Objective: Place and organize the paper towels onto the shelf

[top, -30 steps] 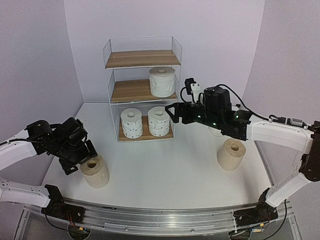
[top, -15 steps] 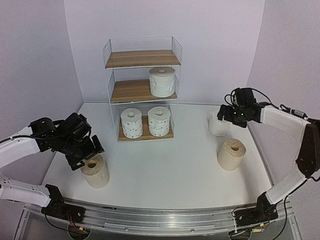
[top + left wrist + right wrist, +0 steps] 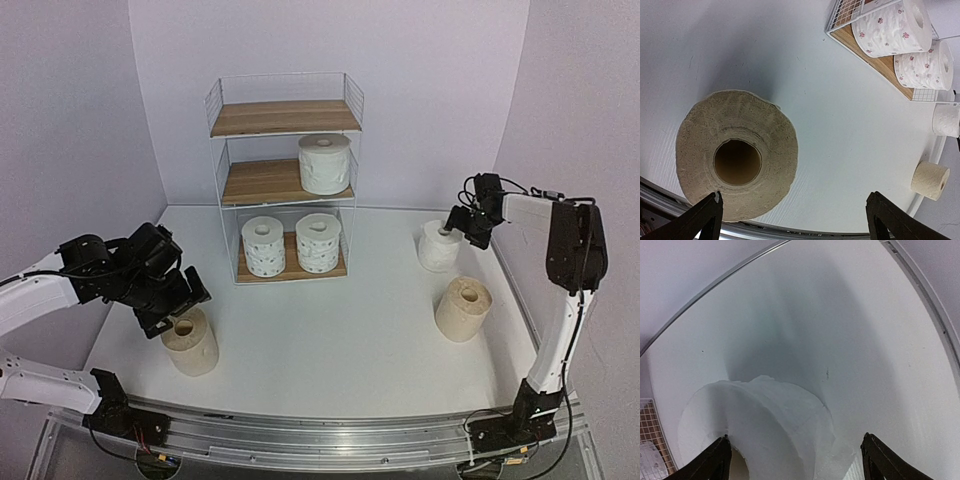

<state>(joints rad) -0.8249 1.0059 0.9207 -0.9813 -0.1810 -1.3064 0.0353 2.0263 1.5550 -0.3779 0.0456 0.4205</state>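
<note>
Plain white roll [image 3: 438,247]: on the table, well right of the shelf [image 3: 283,118]. Your right gripper [image 3: 462,228] is at its top, jaws wide apart astride the roll's wall, not clamped.
Tan roll [image 3: 190,342]: front-left of the shelf. Your left gripper [image 3: 178,305] hangs just above it, fully spread and empty.

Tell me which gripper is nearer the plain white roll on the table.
Right. The right gripper is over the plain white roll; the left gripper hovers above a tan roll across the table.
</note>
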